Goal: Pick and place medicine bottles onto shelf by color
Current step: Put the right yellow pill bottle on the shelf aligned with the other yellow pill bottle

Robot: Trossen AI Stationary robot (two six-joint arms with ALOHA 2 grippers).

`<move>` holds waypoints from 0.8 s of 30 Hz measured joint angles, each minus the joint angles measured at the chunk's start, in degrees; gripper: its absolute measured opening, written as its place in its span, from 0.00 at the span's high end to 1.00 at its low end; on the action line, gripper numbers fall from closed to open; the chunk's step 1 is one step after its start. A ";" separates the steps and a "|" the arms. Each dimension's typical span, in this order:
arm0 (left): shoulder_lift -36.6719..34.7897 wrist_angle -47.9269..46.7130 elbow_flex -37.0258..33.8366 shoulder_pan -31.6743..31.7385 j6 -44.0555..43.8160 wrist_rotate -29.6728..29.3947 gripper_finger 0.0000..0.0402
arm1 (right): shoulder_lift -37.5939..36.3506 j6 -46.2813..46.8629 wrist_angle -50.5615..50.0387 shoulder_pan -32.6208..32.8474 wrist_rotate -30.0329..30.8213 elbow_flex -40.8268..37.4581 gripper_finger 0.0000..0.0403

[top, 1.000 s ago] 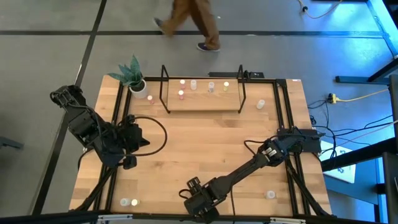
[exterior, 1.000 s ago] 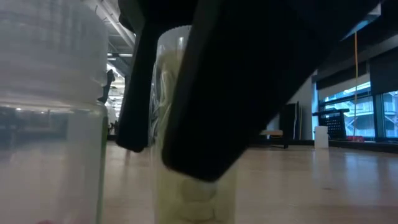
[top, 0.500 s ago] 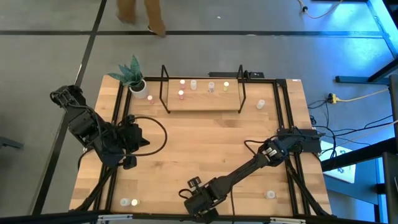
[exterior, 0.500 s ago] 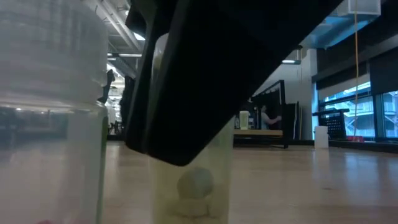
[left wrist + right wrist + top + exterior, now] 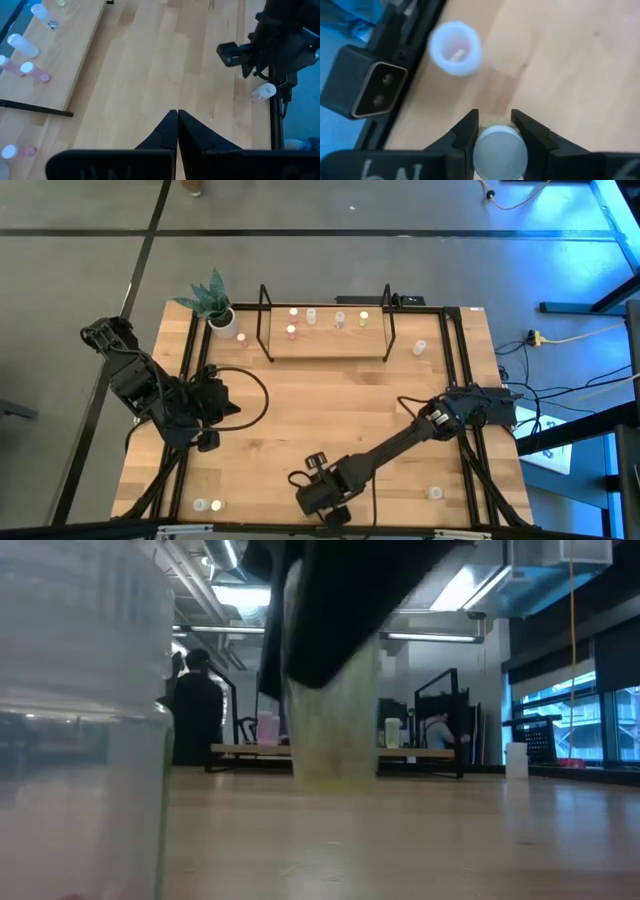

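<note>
Bottle (image 5: 499, 150) clamped between right tool (image 5: 495, 131) fingers, apparently lifted clear of tabletop (image 5: 450, 840); left tool (image 5: 177, 131) clenched, empty.

Yellow-green bottle (image 5: 500, 147) upright, lifted off table

Probably an open-plan office: desks (image 5: 330, 752), windows (image 5: 590, 725).

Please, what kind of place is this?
Probably a robotics lab in a large open hall: a wooden table on grey concrete floor, exposed ceiling lights, and desks behind.
</note>
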 joint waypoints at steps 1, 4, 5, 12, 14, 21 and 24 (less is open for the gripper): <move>0.00 -0.11 0.00 0.00 0.02 0.00 0.99 | -0.40 -0.04 -0.51 -0.42 0.01 -0.02 0.74; 0.00 -0.17 0.01 0.00 0.02 0.00 0.98 | -2.41 -0.15 -1.29 -1.84 -0.01 -0.04 0.75; -0.02 -0.17 0.00 -0.01 0.01 0.00 0.98 | -3.33 -0.21 -1.71 -2.36 0.01 -0.04 0.75; 0.00 -0.30 0.01 -1.42 1.84 -0.11 0.99 | -9.23 -0.16 -5.45 -7.44 0.72 -0.04 0.73; -0.01 -0.32 0.01 -1.90 1.92 -0.72 0.98 | -11.14 0.68 -7.68 -9.31 1.15 -0.02 0.74; -0.01 -0.27 0.01 -3.34 1.86 -4.99 0.99 | -17.10 4.01 -13.04 -16.99 3.04 -0.04 0.72; -0.02 -0.30 0.00 -3.33 1.86 -6.00 1.00 | -19.32 4.05 -15.68 -19.57 5.31 0.00 0.72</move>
